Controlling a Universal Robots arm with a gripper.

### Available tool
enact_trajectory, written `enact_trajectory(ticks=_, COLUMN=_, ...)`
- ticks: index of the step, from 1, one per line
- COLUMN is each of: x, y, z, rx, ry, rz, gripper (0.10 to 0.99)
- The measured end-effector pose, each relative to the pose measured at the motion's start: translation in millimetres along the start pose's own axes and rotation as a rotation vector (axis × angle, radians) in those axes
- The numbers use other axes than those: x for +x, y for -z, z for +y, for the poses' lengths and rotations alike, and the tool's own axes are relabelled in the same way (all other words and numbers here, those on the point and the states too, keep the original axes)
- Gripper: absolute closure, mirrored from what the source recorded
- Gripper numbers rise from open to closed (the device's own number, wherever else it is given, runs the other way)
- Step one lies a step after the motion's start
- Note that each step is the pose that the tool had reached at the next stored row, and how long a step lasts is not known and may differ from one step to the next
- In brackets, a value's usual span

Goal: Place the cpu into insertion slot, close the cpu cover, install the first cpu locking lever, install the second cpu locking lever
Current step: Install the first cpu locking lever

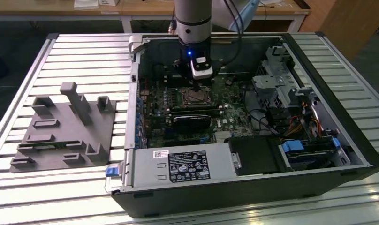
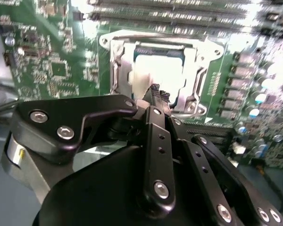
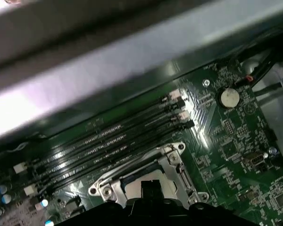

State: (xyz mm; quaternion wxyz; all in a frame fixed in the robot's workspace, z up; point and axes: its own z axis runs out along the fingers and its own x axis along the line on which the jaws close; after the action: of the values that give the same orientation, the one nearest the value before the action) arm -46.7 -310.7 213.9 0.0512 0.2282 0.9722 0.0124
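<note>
The arm is seen reaching down into the open computer case [image 1: 314, 140] in the exterior view, and the pincer [image 1: 199, 86] is poised directly above the insertion slot [image 1: 194, 96] on the motherboard [image 1: 236, 115]. In the second wrist view, the pincer [image 2: 156, 96] is shown from behind its black linkages, with the ribbed fingertips [image 2: 154, 89] drawn narrowly together; nothing is pinched between them, and the tips are blurred against the bright socket. Just beyond the tips, the cpu [image 2: 153, 66] is seen lying flat inside the insertion slot [image 2: 114, 61], its pale top glaring under the light. The silvery frame of the socket is wrapped around the chip on all sides. The cpu cover is lowered over the chip.

In the first wrist view, the insertion slot [image 3: 172, 160] is caught right beneath the dark edge of the pincer, with the long black memory slots [image 3: 113, 139] laid out just past it and a round coin battery [image 3: 229, 97] farther off. Well to the exterior view's left of the pincer, outside the case, a grey fixture block [image 1: 61, 133] is set on the slatted metal table [image 1: 83, 51].
</note>
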Motion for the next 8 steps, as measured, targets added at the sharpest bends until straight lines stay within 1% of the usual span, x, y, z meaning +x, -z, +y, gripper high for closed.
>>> enact_trajectory(ticks=3, x=-1.4, y=-0.5, z=-2.8, rx=0.003, ry=0.000, rz=0.0062, gripper=0.980)
enact_trajectory(ticks=8, x=-2.9, y=-0.7, z=-6.0, rx=0.005, ry=0.000, rz=0.0087, gripper=0.980)
